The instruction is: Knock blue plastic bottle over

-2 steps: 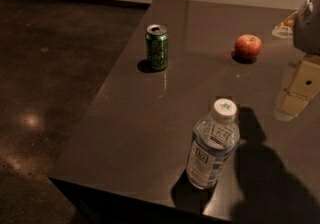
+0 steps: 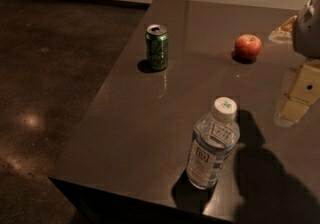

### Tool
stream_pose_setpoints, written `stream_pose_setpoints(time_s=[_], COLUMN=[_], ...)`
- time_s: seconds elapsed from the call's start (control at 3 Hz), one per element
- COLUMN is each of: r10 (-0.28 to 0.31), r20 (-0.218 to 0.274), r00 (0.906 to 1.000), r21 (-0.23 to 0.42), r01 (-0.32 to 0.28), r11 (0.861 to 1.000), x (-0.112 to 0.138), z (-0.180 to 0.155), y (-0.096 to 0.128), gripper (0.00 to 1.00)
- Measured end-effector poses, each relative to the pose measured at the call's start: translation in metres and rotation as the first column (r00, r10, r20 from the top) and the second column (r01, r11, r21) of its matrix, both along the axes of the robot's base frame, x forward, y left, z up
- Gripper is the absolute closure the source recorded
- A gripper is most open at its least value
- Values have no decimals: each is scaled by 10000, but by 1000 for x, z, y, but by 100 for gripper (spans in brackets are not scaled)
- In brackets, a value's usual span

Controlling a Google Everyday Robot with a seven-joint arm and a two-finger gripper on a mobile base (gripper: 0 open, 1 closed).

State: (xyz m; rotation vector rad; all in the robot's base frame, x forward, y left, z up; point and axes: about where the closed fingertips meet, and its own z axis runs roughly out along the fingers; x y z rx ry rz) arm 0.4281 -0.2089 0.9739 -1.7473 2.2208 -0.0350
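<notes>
1. Dark table.
2. Blue plastic bottle: clear, white cap with a green mark, blue-and-white label, standing near the table's front edge.
3. Gripper: right edge, apart from the bottle; wide open.
4. Green can.
5. Red apple.

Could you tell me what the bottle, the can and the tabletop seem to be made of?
The clear water bottle with white cap looks like transparent plastic: you see through it. The green drink can seems painted metal, its rim shiny silver. The dark table looks polished, perhaps laminate or stone; it faintly mirrors the can. The cream gripper is at the right edge of view.
</notes>
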Motion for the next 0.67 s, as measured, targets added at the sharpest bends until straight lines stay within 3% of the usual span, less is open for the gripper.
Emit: stream_pose_setpoints(time_s=[0.67], r10=[540], r20=[-557], r00=[9970], r21=[1296], r01=[-464], r11=[9905], x=[-40], z=[-20], y=[15], gripper=[0])
